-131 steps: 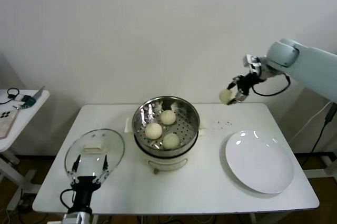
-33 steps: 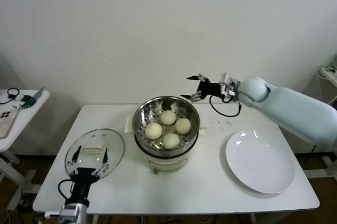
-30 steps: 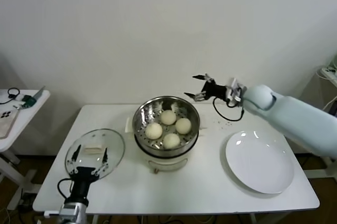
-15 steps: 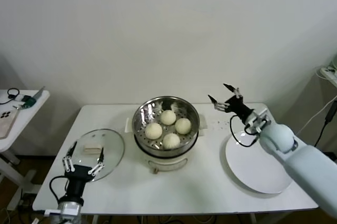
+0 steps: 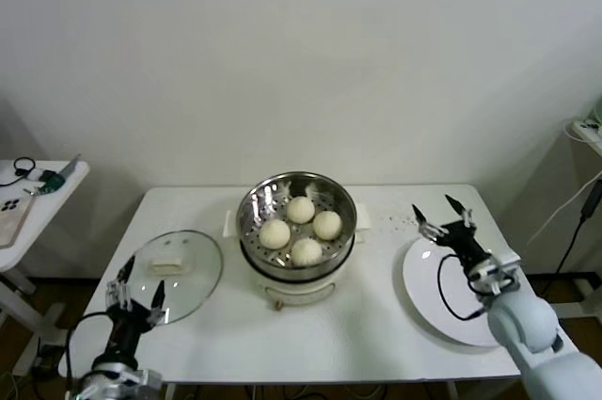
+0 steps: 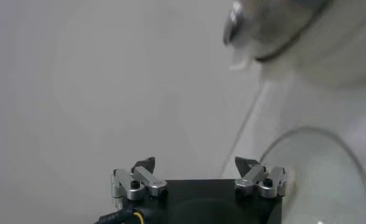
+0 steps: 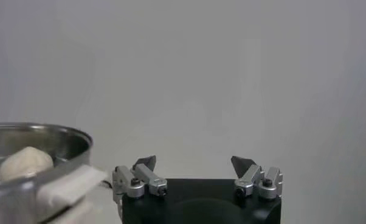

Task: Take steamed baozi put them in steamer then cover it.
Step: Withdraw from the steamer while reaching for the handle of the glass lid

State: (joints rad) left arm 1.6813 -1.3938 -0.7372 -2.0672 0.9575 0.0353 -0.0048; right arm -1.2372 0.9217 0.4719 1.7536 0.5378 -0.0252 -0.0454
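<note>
**Steamed baozi** (image 5: 299,227): four, all lying on the perforated floor of the steamer; none on the plate, none on the desk, none held. One shows as a pale mound inside the steel rim in the right wrist view (image 7: 25,163). Loading step judged complete.

**Steamer** (image 5: 250,210): steel basket on its cream pot base, standing at the middle of the desk (image 5: 376,325). Uncovered.

**Glass lid** (image 5: 193,273): lying flat on the desk to the robot's left of the steamer, apart from it. Not lifted, not gripped. Covering step judged outstanding; it is the only part left.

**White plate** (image 5: 470,320): on the desk to the robot's right of the steamer, bare.

**Left tool** (image 5: 134,292): jaws spread wide, nothing between them; poised well above the level of the glass lid, best placed for the pick-up. It does not touch the rim.

**Right tool** (image 5: 442,219): jaws spread wide, empty; over the far edge of the white plate, well clear of the steamer.
</note>
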